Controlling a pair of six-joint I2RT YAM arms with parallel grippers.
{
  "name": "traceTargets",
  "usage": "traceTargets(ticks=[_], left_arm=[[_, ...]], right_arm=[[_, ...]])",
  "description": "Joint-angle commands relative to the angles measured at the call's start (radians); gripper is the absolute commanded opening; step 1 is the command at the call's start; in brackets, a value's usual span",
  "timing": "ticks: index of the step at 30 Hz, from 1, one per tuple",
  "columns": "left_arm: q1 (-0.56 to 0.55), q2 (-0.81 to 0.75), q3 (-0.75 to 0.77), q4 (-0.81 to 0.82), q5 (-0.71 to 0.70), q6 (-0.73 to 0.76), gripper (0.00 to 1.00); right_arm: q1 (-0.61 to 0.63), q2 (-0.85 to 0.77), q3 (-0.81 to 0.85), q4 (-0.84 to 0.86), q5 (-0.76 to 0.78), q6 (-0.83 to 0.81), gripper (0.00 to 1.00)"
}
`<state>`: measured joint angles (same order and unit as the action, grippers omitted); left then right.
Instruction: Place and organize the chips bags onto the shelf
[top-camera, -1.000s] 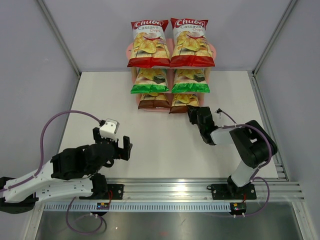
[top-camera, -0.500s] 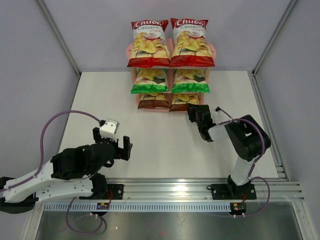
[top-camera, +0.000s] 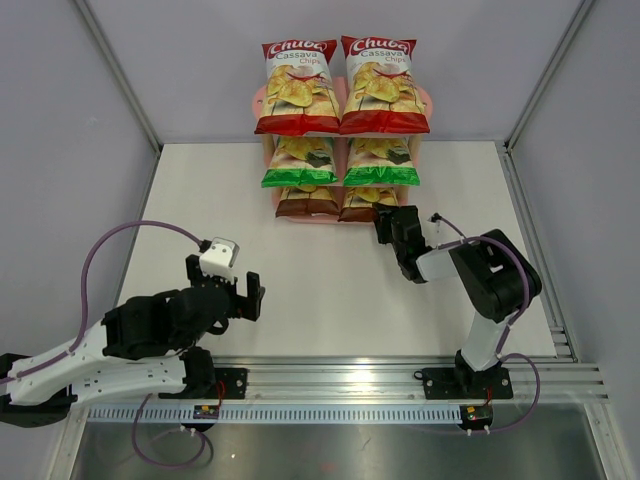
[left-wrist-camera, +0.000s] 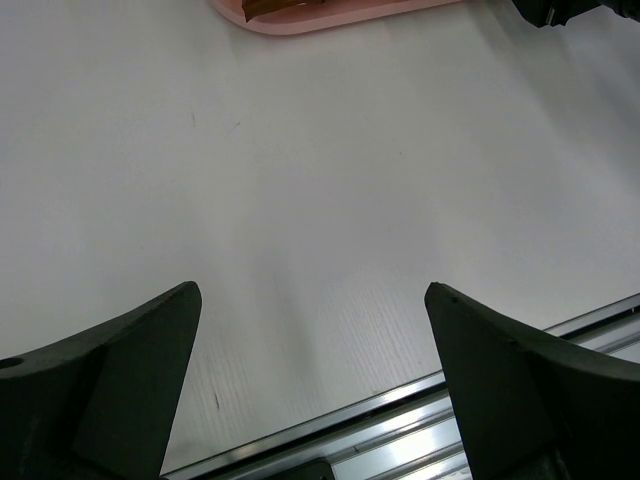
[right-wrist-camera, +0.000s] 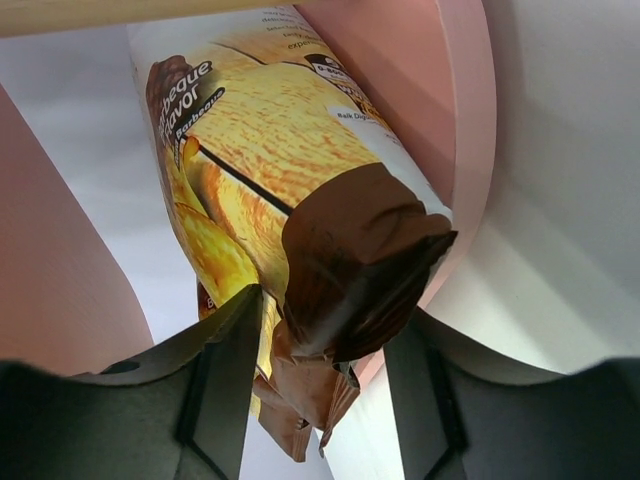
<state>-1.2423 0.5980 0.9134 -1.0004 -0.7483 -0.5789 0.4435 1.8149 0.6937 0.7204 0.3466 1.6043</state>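
Note:
The pink shelf (top-camera: 428, 102) stands at the table's far middle. Two red chips bags (top-camera: 298, 90) stand on its top tier, two green bags (top-camera: 300, 160) on the middle tier, and two dark brown bags on the bottom tier. My right gripper (top-camera: 386, 224) is at the bottom tier's right end. In the right wrist view it (right-wrist-camera: 320, 340) is opening at the crumpled lower end of the right dark brown bag (right-wrist-camera: 350, 250), which leans inside the shelf (right-wrist-camera: 470, 120). My left gripper (top-camera: 250, 295) is open and empty over the table (left-wrist-camera: 312, 300).
Grey walls enclose the white table (top-camera: 200, 200) on the left, back and right. A metal rail (top-camera: 350, 375) runs along the near edge. The shelf's pink base board (left-wrist-camera: 330, 15) shows at the top of the left wrist view.
My right gripper has moved a little forward toward the bottom tier with the dark brown bag. The left arm has not moved.

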Motion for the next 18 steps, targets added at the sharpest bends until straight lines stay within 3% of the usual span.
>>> traceTargets(ticks=[1, 6, 18], left_arm=[[0.0, 0.008, 0.001, 0.019, -0.029, -0.001, 0.99], [0.0, 0.013, 0.005, 0.009, -0.045, -0.009, 0.99], [0.009, 0.032, 0.021, -0.021, -0.146, -0.059, 0.99]], right_arm=[[-0.009, -0.058, -0.013, 0.008, 0.017, -0.027, 0.58], [-0.009, -0.109, -0.049, 0.001, 0.014, -0.052, 0.7], [-0.012, -0.317, -0.235, 0.039, -0.043, -0.162, 0.79]])
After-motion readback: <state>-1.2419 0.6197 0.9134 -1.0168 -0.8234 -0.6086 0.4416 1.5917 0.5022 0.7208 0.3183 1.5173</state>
